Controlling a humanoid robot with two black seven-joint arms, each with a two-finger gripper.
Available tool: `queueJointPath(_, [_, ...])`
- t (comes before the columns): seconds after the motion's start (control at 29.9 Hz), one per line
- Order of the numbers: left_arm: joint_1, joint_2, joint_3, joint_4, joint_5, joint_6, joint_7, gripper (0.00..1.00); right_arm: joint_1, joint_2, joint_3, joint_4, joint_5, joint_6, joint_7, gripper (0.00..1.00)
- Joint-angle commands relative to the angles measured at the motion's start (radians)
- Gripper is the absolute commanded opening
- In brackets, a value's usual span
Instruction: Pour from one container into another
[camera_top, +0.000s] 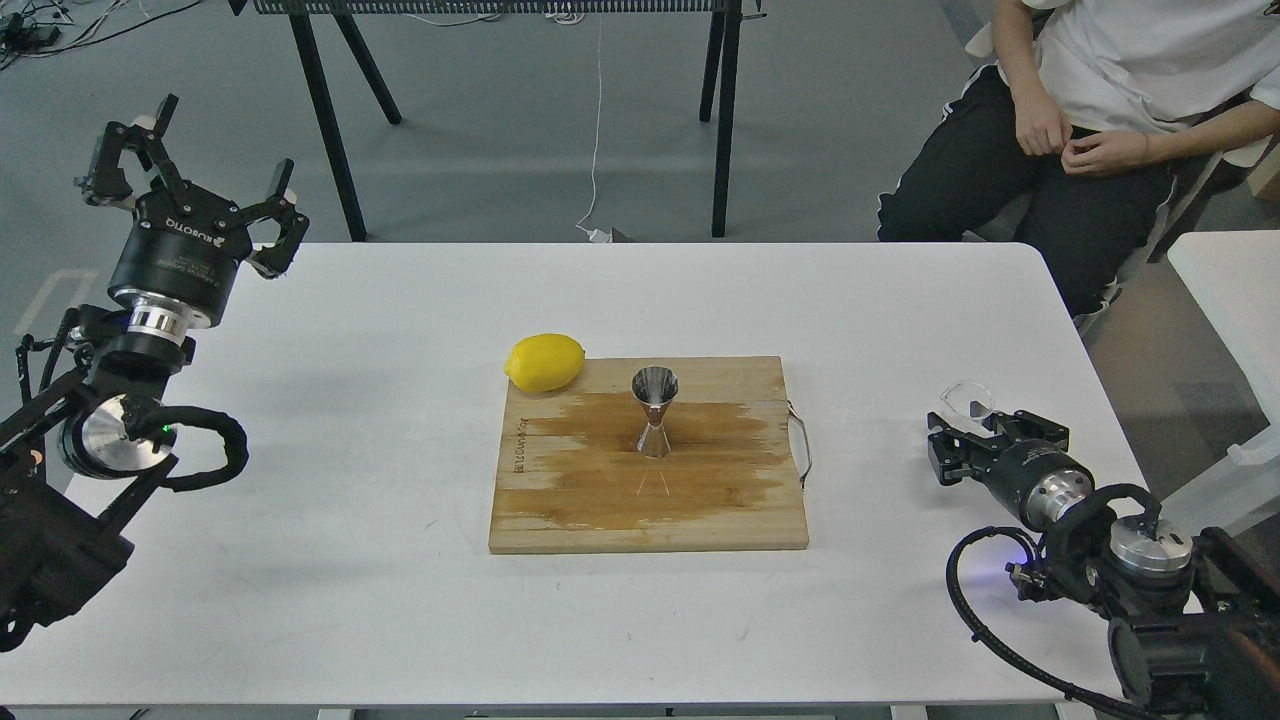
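Observation:
The shiny steel jigger (655, 412) stands upright in the middle of a wooden cutting board (560, 510). The small clear glass cup (968, 400) sits on the white table far to the right, off the board. My right gripper (988, 428) lies low on the table just on the near side of the cup. Its fingers are spread wider than the cup, which stands at their tips; I cannot tell whether they touch it. My left gripper (195, 165) hangs high over the table's far left corner, open and holding nothing.
A yellow lemon (545, 362) rests on the board's back left corner. The board shows a dark wet patch and has a metal handle (802, 440) on its right side. A seated person (1080, 130) is behind the table's right end, and another table (1230, 290) stands at right.

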Motion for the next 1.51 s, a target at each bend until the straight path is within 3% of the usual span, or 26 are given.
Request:
queueJointPath(0.0, [0.0, -0.001, 0.0, 0.001, 0.0, 0.0, 0.0, 1.0, 0.015, 0.01, -0.005, -0.043, 0.0, 0.032, 0.003, 0.72])
queueJointPath(0.4, [0.003, 0.004, -0.001, -0.001, 0.0, -0.002, 0.0, 1.0, 0.025, 0.013, -0.005, -0.055, 0.003, 0.072, -0.001, 0.74])
queueJointPath(0.47, [0.003, 0.004, -0.001, -0.001, 0.0, -0.002, 0.0, 1.0, 0.017, 0.008, 0.002, -0.04, 0.003, 0.078, -0.003, 0.85])
queueJointPath(0.5, [0.003, 0.004, -0.001, -0.001, 0.0, -0.002, 0.0, 1.0, 0.012, 0.005, 0.007, -0.024, 0.003, 0.08, -0.003, 0.99])
queueJointPath(0.6, [0.003, 0.004, -0.001, -0.001, 0.0, -0.002, 0.0, 1.0, -0.02, -0.022, 0.01, 0.037, 0.003, 0.101, 0.003, 0.99])
queueJointPath(0.8, [0.005, 0.004, -0.003, -0.001, -0.001, -0.002, 0.0, 1.0, -0.04, -0.075, 0.007, 0.085, -0.001, 0.313, 0.013, 0.99])
queueJointPath(0.97, [0.003, 0.004, -0.021, -0.001, 0.0, 0.0, 0.001, 1.0, 0.073, -0.122, -0.007, 0.08, -0.023, 0.342, 0.023, 0.99])
queueJointPath(1.04, [0.003, 0.004, -0.021, 0.002, 0.0, 0.0, 0.002, 1.0, 0.115, -0.145, 0.001, 0.075, -0.049, 0.356, 0.055, 1.0])
queueJointPath(1.17, [0.003, 0.004, -0.021, 0.027, 0.0, -0.003, 0.004, 1.0, 0.221, -0.155, -0.011, 0.069, -0.105, 0.432, 0.219, 1.0])
queueJointPath(1.3, [0.002, -0.004, -0.021, 0.07, 0.0, -0.009, 0.004, 1.0, 0.281, -0.15, -0.01, 0.045, -0.24, 0.432, 0.328, 1.0])
queueJointPath(1.37, [-0.003, -0.007, -0.023, 0.077, 0.0, -0.016, 0.004, 1.0, 0.31, -0.144, -0.014, 0.016, -0.273, 0.432, 0.361, 1.0])
queueJointPath(1.47, [-0.011, -0.01, -0.024, 0.079, 0.0, -0.011, 0.004, 1.0, 0.364, -0.139, -0.051, -0.032, -0.302, 0.432, 0.367, 1.0])
